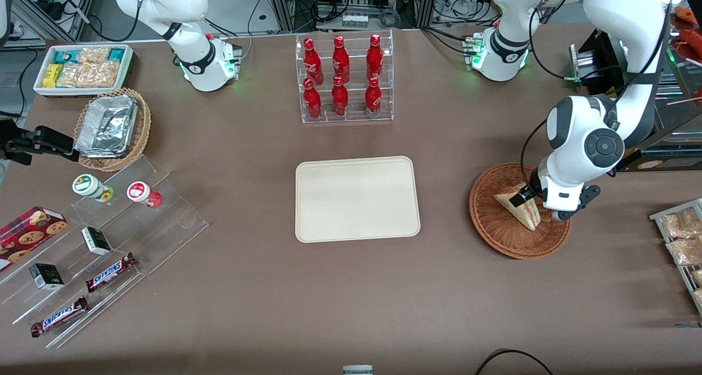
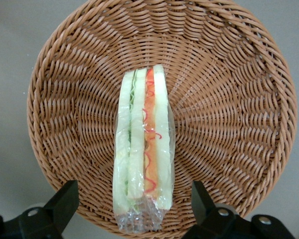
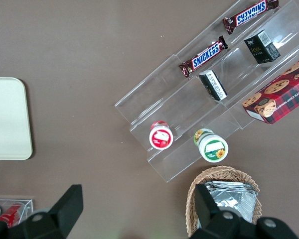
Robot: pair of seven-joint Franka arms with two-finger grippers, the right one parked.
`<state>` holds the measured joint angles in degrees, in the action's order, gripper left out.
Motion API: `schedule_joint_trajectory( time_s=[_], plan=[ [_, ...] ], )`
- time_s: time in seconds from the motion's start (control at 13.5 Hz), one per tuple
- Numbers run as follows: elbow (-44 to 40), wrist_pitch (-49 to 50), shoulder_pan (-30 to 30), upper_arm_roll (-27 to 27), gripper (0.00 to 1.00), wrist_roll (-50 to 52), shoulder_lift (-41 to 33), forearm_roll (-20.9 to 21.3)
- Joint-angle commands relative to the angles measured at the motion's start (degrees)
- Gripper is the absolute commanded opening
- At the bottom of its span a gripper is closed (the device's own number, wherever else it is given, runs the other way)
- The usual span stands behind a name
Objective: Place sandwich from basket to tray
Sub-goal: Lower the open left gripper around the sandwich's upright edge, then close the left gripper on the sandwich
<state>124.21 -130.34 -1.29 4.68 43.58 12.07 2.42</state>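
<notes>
The sandwich point(image 1: 522, 209), a plastic-wrapped wedge of pale bread with orange-red and green layers, stands on edge in the round reddish-brown wicker basket point(image 1: 492, 221) toward the working arm's end of the table. My left gripper point(image 1: 527, 198) hangs low over the basket. In the left wrist view the gripper point(image 2: 134, 196) is open, with one black finger point(image 2: 65, 196) on each side of the sandwich point(image 2: 144, 149) and a gap to it on both sides; the basket point(image 2: 229, 109) fills that view. The cream-beige tray point(image 1: 356, 198) lies bare at the table's middle; its edge shows in the right wrist view point(image 3: 7, 119).
A clear rack of red bottles point(image 1: 343, 79) stands farther from the front camera than the tray. A wire rack of snack bags point(image 1: 683, 238) sits at the working arm's table edge. Acrylic steps with Snickers bars point(image 1: 109, 271), a tan foil-container basket point(image 1: 112, 128) and a white snack bin point(image 1: 82, 68) lie toward the parked arm's end.
</notes>
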Motion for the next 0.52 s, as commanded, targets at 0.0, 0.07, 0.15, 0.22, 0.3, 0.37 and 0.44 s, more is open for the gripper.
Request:
schedule_joint_trajectory(
  time_s=[0.0, 0.07, 0.15, 0.22, 0.3, 0.37, 0.44],
  plan=[
    [2.2, -1.8, -1.0, -0.1, 1.0, 2.6, -1.8, -0.2],
    [2.6, -2.7, -1.0, -0.1, 1.0, 3.3, -1.7, -0.2],
    [3.0, -3.4, -1.0, -0.1, 1.0, 3.4, -1.8, -0.2],
    [3.4, -3.8, -1.0, -0.1, 1.0, 3.4, -1.7, -0.2],
    [3.6, -4.2, -1.0, -0.1, 1.0, 3.4, -1.7, -0.2],
    [3.8, -4.6, -1.0, -0.1, 1.0, 3.4, -1.6, -0.1],
    [4.2, -5.3, -1.0, -0.1, 1.0, 3.4, -1.5, -0.1]
  ],
)
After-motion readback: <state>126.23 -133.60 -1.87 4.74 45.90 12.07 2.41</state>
